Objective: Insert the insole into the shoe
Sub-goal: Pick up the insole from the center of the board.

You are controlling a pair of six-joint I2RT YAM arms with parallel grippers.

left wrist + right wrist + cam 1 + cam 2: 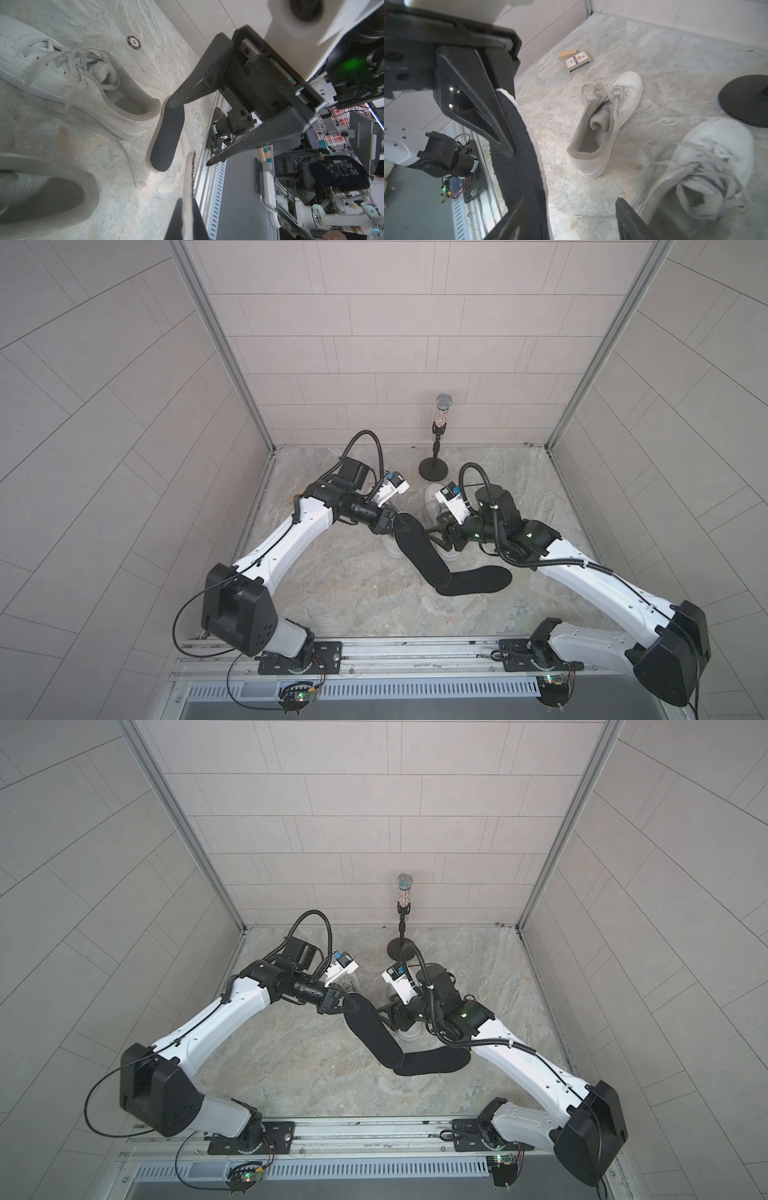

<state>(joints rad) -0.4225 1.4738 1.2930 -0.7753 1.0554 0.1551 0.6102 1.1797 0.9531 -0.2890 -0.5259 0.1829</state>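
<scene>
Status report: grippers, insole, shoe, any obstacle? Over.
Left gripper shut on insole, at its end. Right gripper open beside it. Insole not yet in either shoe. Second insole lies on table; microphone stand at the back.

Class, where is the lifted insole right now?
In a top view the insole hangs mid-table from the left gripper, its other end by the second insole.

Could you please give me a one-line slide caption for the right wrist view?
Left gripper pinches a black fabric-topped insole, right gripper open, two white lace-up sneakers on the grey stone-look tabletop.
</scene>
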